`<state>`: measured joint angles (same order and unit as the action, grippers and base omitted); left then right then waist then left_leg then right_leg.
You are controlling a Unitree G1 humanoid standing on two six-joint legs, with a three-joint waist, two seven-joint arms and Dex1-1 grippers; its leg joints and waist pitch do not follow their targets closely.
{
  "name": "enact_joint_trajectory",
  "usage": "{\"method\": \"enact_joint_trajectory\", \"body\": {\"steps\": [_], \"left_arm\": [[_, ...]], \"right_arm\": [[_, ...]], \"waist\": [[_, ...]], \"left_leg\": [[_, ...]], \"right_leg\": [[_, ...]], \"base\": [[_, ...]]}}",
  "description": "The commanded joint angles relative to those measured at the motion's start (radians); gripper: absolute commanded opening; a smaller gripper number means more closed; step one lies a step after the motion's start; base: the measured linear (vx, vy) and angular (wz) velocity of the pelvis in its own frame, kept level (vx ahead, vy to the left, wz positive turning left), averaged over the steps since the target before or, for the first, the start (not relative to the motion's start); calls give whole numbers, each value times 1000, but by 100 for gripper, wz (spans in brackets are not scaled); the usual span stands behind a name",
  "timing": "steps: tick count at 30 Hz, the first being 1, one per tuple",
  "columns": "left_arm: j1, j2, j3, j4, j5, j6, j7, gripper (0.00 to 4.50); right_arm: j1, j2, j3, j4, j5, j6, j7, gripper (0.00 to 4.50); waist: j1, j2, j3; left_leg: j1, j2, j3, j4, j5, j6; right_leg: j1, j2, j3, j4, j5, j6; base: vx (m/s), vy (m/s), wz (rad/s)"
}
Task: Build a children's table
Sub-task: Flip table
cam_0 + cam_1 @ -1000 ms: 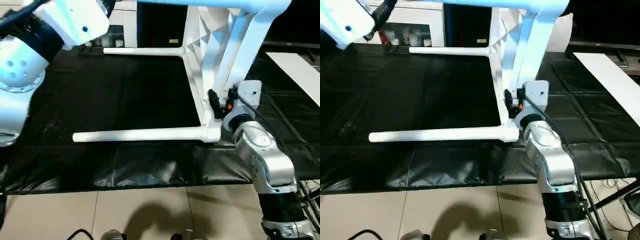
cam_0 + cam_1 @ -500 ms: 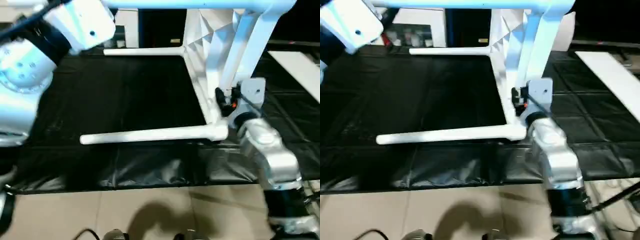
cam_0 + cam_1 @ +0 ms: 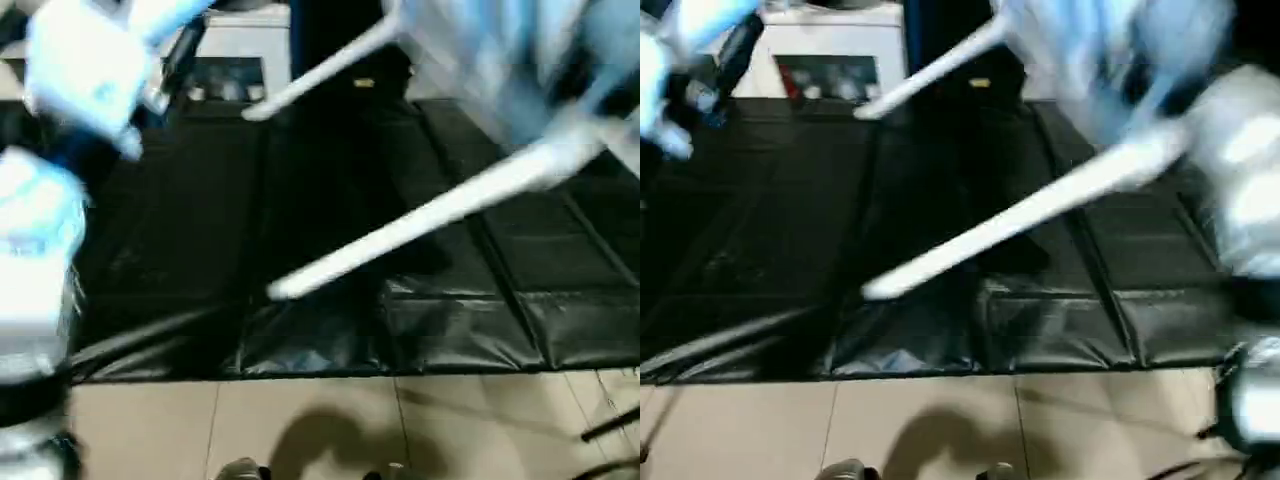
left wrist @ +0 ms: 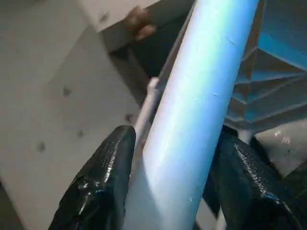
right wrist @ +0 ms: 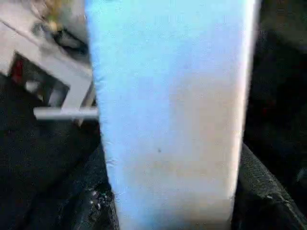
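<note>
children's table (image 3: 520, 60) seen lifted and tilted above black mat (image 3: 330, 250), top blurred near mat's far right corner. two legs seen slanting down toward mat's near edge: nearer leg (image 3: 420, 215) over mat's middle, farther leg (image 3: 320, 70) toward far edge. left gripper (image 4: 168, 187) clamped on one table leg (image 4: 192, 110), black fingers (image 4: 103, 182) pressed on both sides. right gripper (image 5: 172, 201) closed around edge of white tabletop (image 5: 170, 110), filling gap between fingers. tiled floor (image 3: 320, 420) seen past mat's near edge.

Black mat (image 3: 330, 230) lies over beige floor tiles (image 3: 300, 430).
</note>
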<state>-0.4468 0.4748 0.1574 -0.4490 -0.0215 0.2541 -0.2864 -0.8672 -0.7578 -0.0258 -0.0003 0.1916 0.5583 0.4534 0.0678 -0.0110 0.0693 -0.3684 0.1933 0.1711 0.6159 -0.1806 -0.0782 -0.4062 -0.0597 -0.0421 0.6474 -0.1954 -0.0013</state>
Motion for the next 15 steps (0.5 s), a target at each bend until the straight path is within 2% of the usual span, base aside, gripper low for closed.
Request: {"method": "enact_joint_trajectory", "body": {"steps": [1, 3, 5, 8, 9, 10, 11, 12, 13, 14, 15], "left_arm": [[63, -59, 23, 94, -60, 100, 40, 225], [94, -87, 23, 108, -52, 100, 48, 224], [103, -91, 16, 120, -42, 94, 45, 222], [97, -89, 20, 131, -47, 89, 42, 217], [97, -89, 20, 131, -47, 89, 42, 213], [95, -82, 23, 147, -46, 80, 34, 211], [94, -81, 24, 150, -47, 78, 32, 211], [84, -65, 23, 184, -37, 62, 15, 211], [78, -59, 23, 201, -33, 52, 8, 211], [77, -59, 23, 202, -33, 51, 8, 211], [69, -47, 23, 228, -26, 37, -6, 211]], "right_arm": [[-12, -11, -49, -21, 131, 57, 136, 258], [-23, -23, -46, -41, 184, 76, 211, 272], [-32, -17, -46, -34, 196, 67, 231, 305], [-35, -8, -50, -19, 196, 28, 263, 325], [-35, -8, -50, -19, 196, 28, 263, 336], [-30, 2, -71, -16, 216, -4, 291, 358], [-29, 4, -77, -16, 222, -10, 297, 358], [-19, 13, -118, -24, 270, -23, 328, 366], [-12, 20, -148, -29, 302, -33, 345, 377], [-11, 21, -152, -30, 305, -34, 346, 391], [-1, 42, -210, -37, 351, -53, 348, 400]], "waist": [[-10, -16, -56], [-12, -23, -54], [-15, -29, -52], [-23, -28, -49], [-23, -26, -49], [-26, -26, -50], [-27, -26, -52], [-30, -18, -50], [-31, -18, -50], [-33, -19, -50], [-35, -11, -50]], "left_leg": [[15, 17, 3, -54, -251, 11], [24, 18, -3, -56, -317, -5], [30, 15, -7, -55, -370, -11], [35, 10, -16, -52, -441, -24], [35, 9, -19, -53, -447, -24], [31, 9, -23, -56, -453, -25], [29, 10, -24, -58, -453, -23], [27, 10, -28, -61, -459, -19], [29, 9, -28, -62, -472, -13], [30, 9, -29, -63, -478, -12], [29, 8, -32, -65, -483, -13]], "right_leg": [[27, -47, 36, -106, -416, -117], [19, -45, 32, -114, -473, -89], [10, -45, 29, -121, -526, -68], [1, -45, 19, -133, -603, -40], [3, -46, 17, -134, -608, -35], [7, -47, 14, -135, -606, -29], [9, -49, 14, -135, -599, -29], [13, -49, 12, -135, -575, -35], [11, -47, 11, -138, -573, -31], [12, -46, 10, -140, -573, -31], [14, -47, 9, -140, -569, -35]], "base": [[0, 0, 0], [0, 0, 0], [0, 0, 0], [-18, 9, 1], [0, 0, 0], [0, 0, 0], [0, 0, 0], [0, 0, 0], [0, 0, 0], [0, 0, 0], [0, 0, 0]]}}
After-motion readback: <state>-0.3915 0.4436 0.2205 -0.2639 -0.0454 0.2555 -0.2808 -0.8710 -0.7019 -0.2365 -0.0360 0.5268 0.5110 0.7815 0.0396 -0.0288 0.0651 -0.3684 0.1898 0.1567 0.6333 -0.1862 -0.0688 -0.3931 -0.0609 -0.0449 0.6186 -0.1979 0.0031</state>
